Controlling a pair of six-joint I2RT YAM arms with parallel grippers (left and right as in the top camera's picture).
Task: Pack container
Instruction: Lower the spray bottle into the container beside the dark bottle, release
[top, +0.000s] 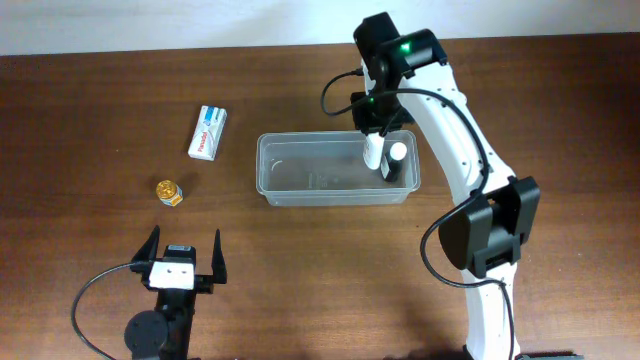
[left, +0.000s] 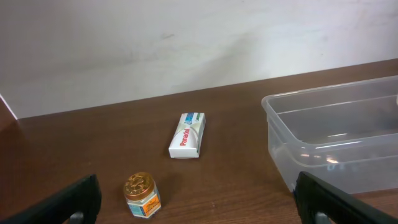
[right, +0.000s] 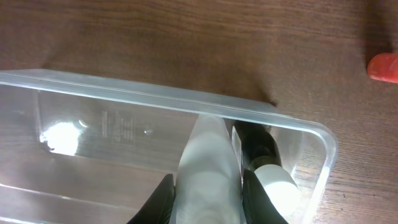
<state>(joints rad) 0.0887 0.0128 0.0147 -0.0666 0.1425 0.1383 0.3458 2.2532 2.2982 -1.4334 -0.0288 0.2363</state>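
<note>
The clear plastic container lies mid-table; it also shows in the left wrist view and the right wrist view. My right gripper is shut on a white bottle and holds it inside the container's right end, next to a dark bottle with a white cap that stands there. My left gripper is open and empty near the front edge. A small jar with a gold lid and a white Panadol box lie on the table left of the container.
The jar sits between my open left fingers' line of sight, the box farther back. A red object shows at the right edge of the right wrist view. A pale wall runs behind the table.
</note>
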